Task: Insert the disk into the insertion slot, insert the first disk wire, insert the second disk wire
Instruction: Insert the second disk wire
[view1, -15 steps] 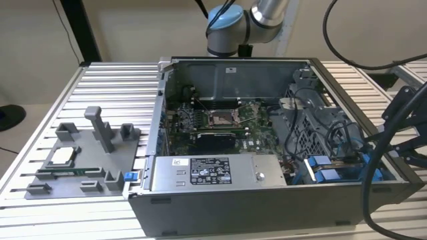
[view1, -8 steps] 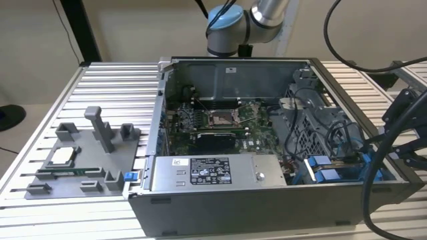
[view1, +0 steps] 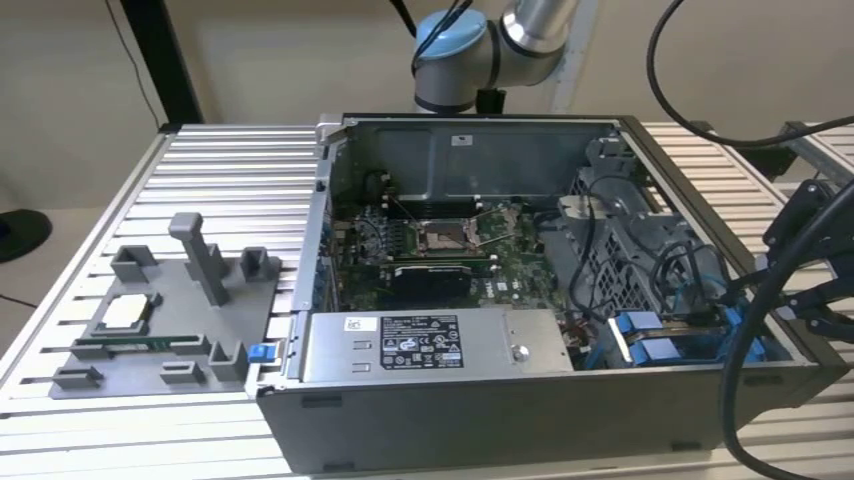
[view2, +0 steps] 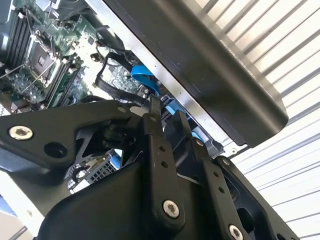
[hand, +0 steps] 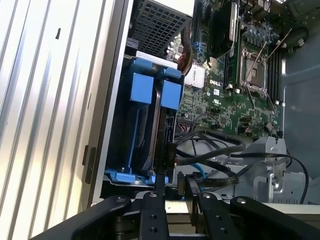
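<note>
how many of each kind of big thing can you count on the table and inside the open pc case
computer case: 1
grey parts fixture: 1
power-supply box: 1
CPU socket: 1
blue-framed disk: 1
total: 5

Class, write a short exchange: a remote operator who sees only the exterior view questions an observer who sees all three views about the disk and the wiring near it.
Operator: In the exterior view the disk is just a blue patch in the case corner. How does it lie?
Observer: In the first wrist view its blue carrier runs lengthwise along the case wall.
Operator: Any wires near it?
Observer: A thin light-blue cable curls just ahead of the gripper, beside the disk's end.
</note>
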